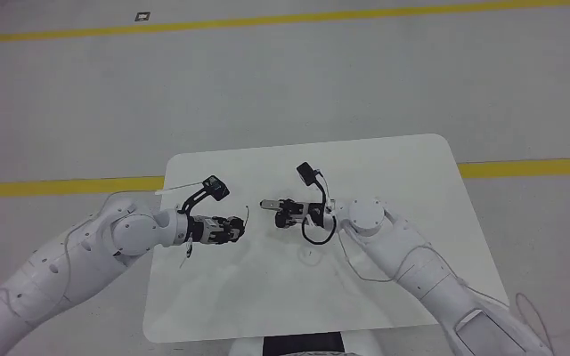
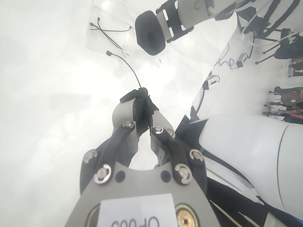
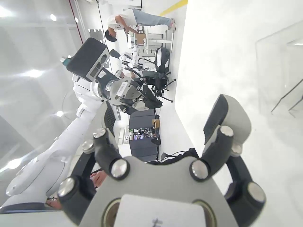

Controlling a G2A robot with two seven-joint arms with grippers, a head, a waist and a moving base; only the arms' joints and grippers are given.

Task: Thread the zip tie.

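Observation:
My left gripper [image 2: 142, 95] is shut on the tail end of a thin black zip tie [image 2: 129, 67]. The tie curves away from the fingertips to its small square head, hanging free above the table. In the top view the left gripper [image 1: 239, 230] sits left of the table's centre with the zip tie [image 1: 247, 216] arcing out of it. My right gripper [image 1: 265, 205] faces it from a short gap to the right. Its fingers [image 3: 222, 112] stand wide apart with nothing between them. One black pad [image 2: 150, 32] of it shows just beyond the tie's head.
A clear flat tray [image 2: 94, 8] lies on the white table [image 1: 392, 169] with several spare black zip ties [image 2: 106, 30] on it. The same tray [image 3: 279, 55] lies beyond the right gripper. The table's rounded front edge is near both arms.

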